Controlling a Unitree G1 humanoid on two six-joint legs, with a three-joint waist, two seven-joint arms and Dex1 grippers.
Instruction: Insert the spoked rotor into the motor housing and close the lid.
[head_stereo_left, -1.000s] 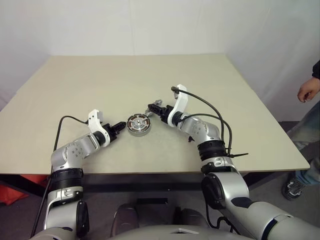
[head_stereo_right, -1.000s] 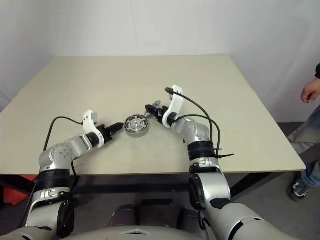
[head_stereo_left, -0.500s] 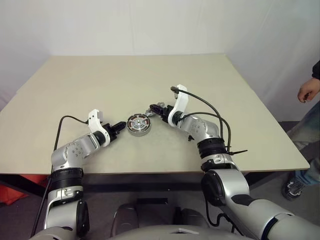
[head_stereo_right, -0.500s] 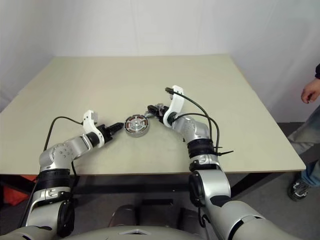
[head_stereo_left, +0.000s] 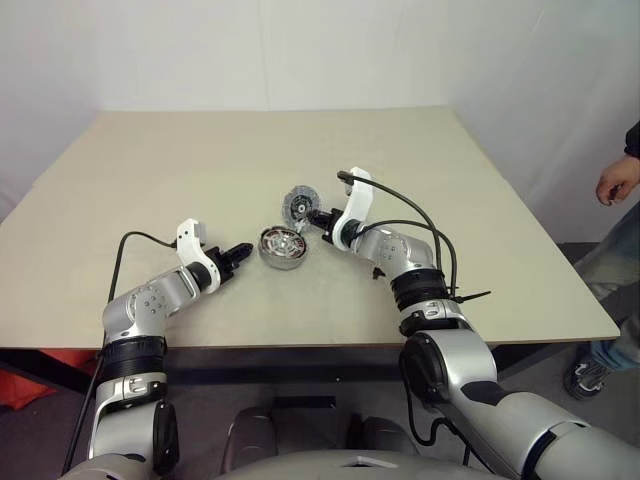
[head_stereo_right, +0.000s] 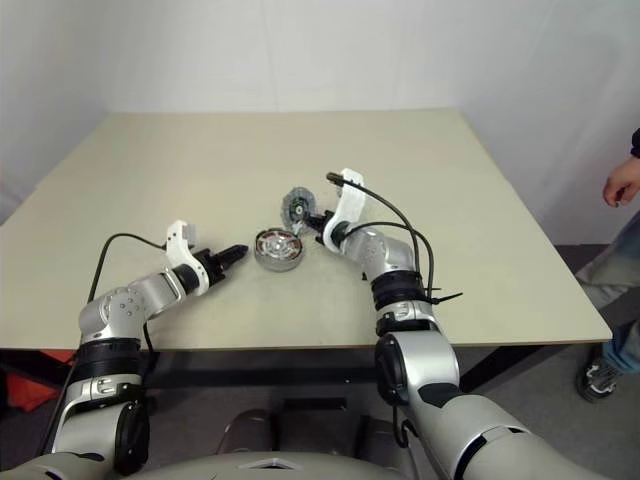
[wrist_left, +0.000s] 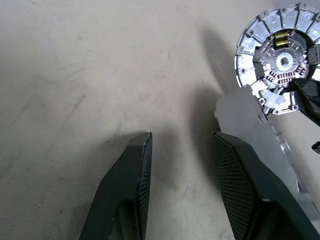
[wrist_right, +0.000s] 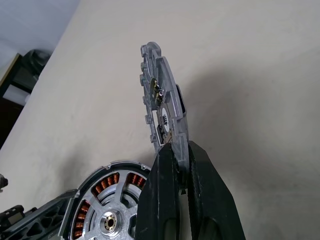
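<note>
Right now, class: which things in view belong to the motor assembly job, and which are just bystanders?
Job: lid, gripped on edge by right end effector; motor housing; spoked rotor inside it; left end effector beside it.
Not the job: person's hand beyond the table's right edge.

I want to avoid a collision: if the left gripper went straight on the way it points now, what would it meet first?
Most likely the motor housing: the left gripper points at its side across a short stretch of bare table. The exact height is hard to judge.
</note>
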